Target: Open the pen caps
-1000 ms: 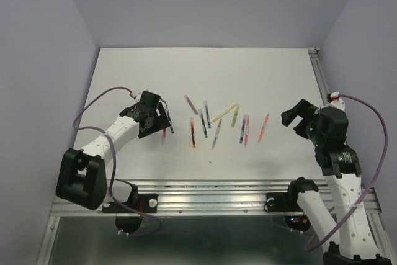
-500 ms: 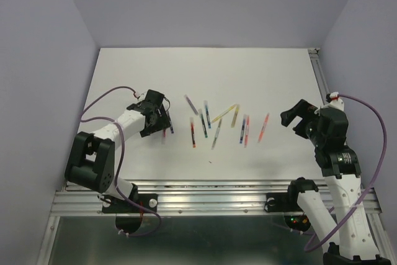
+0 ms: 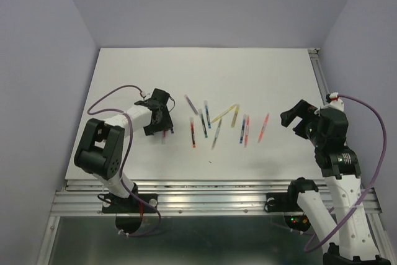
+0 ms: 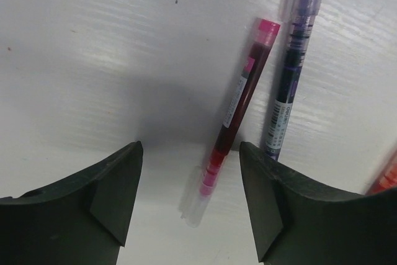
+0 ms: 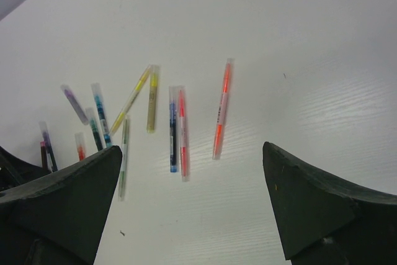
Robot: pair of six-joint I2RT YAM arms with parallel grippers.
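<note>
Between the parted jaws of the left hand (image 4: 190,148), low over the surface (image 4: 93,48): clear cap (image 4: 196,202) seated on a red pen (image 4: 239,100), purple pen (image 4: 286,85) just beside. Rightward, well apart from other pens (image 5: 220,113): right hand (image 5: 192,148), spread wide, gripping nothing.

Lab test cell: bare white counter (image 3: 248,72) boxed by plain lavender walls (image 3: 211,4), aluminium rail (image 3: 211,193) along near edge, two bolted arms, loose cabling.
</note>
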